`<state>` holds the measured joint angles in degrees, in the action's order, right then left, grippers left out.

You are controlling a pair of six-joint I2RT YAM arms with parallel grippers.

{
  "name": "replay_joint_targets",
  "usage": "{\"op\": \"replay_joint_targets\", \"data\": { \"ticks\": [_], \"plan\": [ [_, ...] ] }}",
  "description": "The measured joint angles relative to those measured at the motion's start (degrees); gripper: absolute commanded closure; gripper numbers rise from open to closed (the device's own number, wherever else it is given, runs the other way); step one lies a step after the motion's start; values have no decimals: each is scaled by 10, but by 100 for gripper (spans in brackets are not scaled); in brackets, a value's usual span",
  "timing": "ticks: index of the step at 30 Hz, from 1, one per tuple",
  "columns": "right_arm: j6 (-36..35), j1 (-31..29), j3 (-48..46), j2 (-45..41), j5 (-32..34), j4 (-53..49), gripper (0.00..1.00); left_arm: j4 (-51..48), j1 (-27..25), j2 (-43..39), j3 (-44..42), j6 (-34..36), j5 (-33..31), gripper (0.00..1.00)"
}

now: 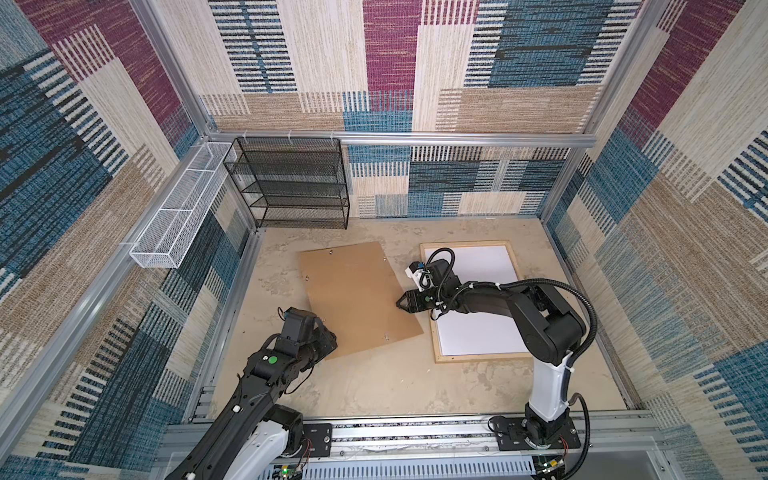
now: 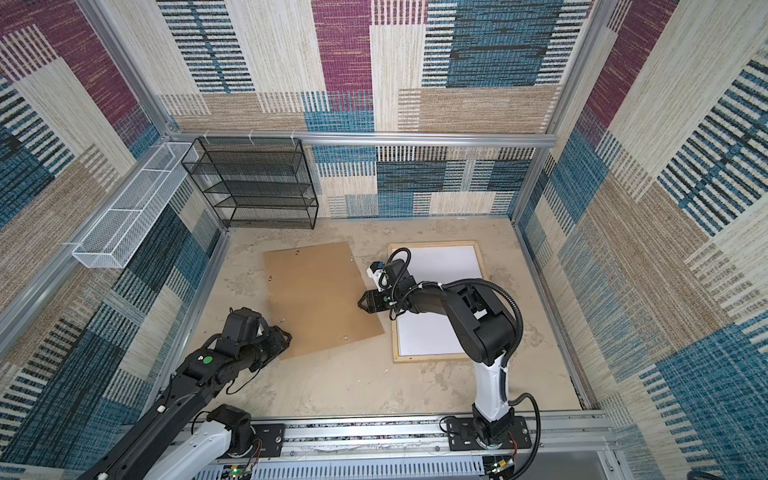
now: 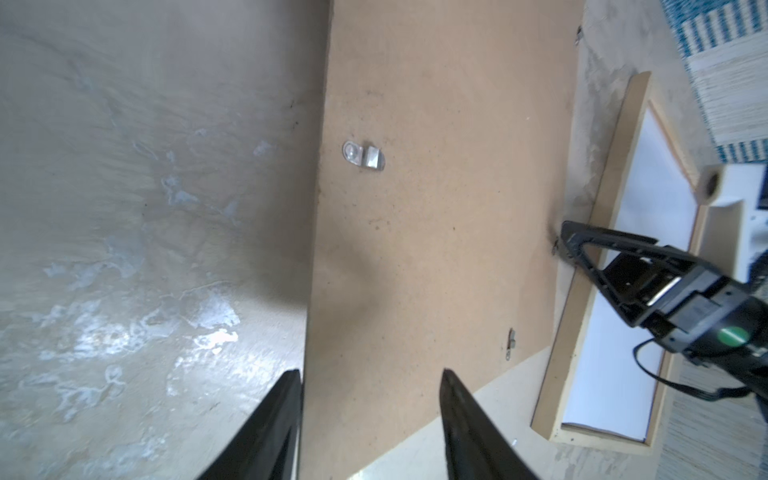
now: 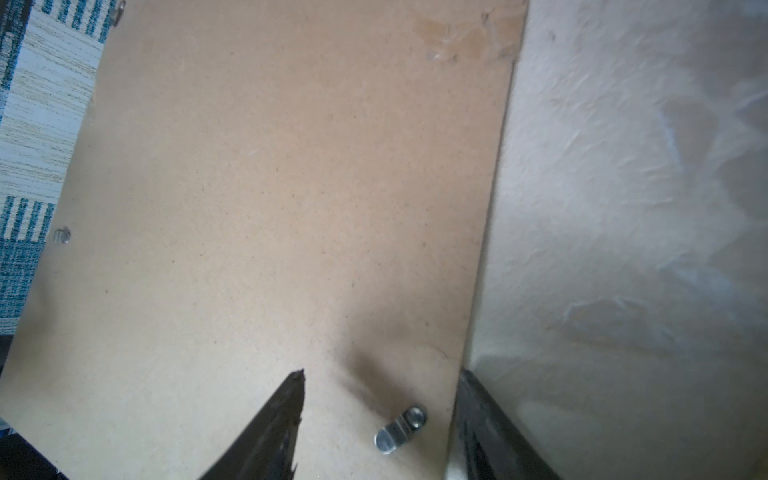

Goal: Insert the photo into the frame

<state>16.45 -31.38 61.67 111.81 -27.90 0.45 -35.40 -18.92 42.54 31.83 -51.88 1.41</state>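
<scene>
The frame (image 1: pixel 473 357) (image 2: pixel 432 357) of pale wood lies flat at the right of the table. A plain white sheet (image 1: pixel 486 266) (image 3: pixel 615 353) fills it, the photo back up as far as I can tell; no printed side shows. A brown backing board (image 1: pixel 357 299) (image 2: pixel 320 299) lies askew left of the frame. My left gripper (image 1: pixel 330 340) (image 3: pixel 372 374) is open at the board's near left corner, one finger at the edge, one over the board. My right gripper (image 1: pixel 400 302) (image 4: pixel 382 374) is open astride the board's right edge, its arm crossing the frame.
Small metal turn clips (image 3: pixel 363 154) (image 4: pixel 401 430) stick up from the board. A black mesh shelf (image 1: pixel 291 183) stands against the back wall. A white mesh basket (image 1: pixel 178 212) hangs on the left wall. The arms' mounting rail (image 1: pixel 415 432) runs along the front.
</scene>
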Motion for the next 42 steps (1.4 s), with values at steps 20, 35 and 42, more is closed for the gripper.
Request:
{"op": "replay_joint_targets", "data": {
  "ticks": [20, 35, 42],
  "plan": [
    [20, -9, -5, 6, -53, 14, 40, 31, 5, -93, 18, -20, -58, 46],
    [28, -10, -9, 4, -40, 25, 40, 143, 8, -1, 56, 11, -53, 48],
    [32, -14, -10, 5, -56, 27, 40, 166, 4, 38, 92, 19, 40, 49]
  ]
}}
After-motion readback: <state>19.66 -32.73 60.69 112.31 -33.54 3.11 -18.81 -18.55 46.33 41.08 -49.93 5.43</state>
